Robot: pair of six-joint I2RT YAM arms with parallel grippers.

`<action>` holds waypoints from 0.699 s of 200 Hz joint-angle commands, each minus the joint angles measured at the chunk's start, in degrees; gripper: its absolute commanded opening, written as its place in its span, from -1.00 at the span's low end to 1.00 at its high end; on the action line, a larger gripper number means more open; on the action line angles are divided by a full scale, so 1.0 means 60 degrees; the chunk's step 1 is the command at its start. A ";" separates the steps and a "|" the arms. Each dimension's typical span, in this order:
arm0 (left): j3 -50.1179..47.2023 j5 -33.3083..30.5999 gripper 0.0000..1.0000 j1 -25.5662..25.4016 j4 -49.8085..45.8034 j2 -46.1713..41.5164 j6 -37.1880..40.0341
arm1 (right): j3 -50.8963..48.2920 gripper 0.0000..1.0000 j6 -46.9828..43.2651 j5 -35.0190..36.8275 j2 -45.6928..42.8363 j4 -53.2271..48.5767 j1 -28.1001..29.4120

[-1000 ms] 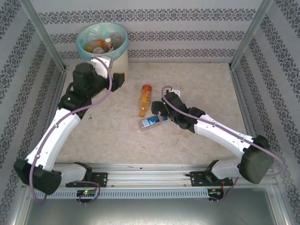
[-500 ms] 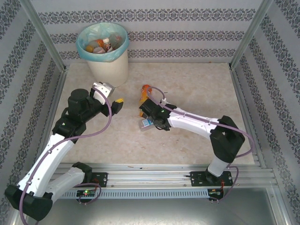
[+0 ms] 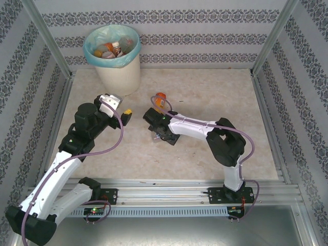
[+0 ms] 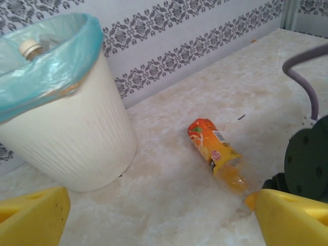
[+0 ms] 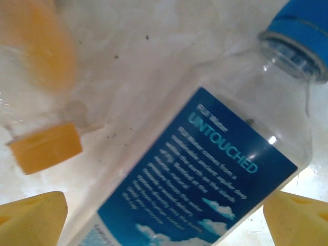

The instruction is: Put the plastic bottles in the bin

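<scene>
The right fingers (image 5: 31, 218) stand spread wide, released, one yellow tip on each side of a clear plastic bottle with a blue label and blue cap (image 5: 205, 169). The bottle lies on its side between them; I cannot tell whether either tip touches it. Just beyond the left-hand tip lie the orange cap and blurred body of an orange plastic drink bottle (image 5: 46, 146), also on the pale marbled tabletop (image 5: 154, 46).

The left fingers (image 4: 292, 220) are likewise wide apart and hold nothing, with bare tabletop between them. Ahead of them and a little to the right lies the same orange bottle (image 4: 215, 156), on its side and well apart from their tips. Ahead and to their left stands the round cream-white ribbed waste bin with a light turquoise bag liner (image 4: 77, 138) folded over its rim, with one bottle cap showing above the liner.

From above, the left fingers (image 3: 126, 112) hang between the bin (image 3: 120, 77) and the orange bottle (image 3: 160, 97). Several bottles (image 3: 110, 48) already lie inside the bin.
</scene>
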 commanded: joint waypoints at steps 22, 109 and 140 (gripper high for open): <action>-0.0114 -0.0696 0.90 -0.0105 0.0631 -0.0210 0.0148 | -0.0869 0.80 0.0606 -0.0250 -0.0508 -0.0342 0.0024; -0.0045 -0.0732 0.90 -0.0063 0.0631 -0.0020 0.0044 | -0.1694 0.23 -0.1045 -0.0100 -0.1290 0.0062 -0.0313; 0.0016 -0.0770 0.90 -0.0066 0.0604 0.0031 -0.0088 | -0.1738 0.11 -0.1693 -0.0060 -0.1458 0.0135 -0.0320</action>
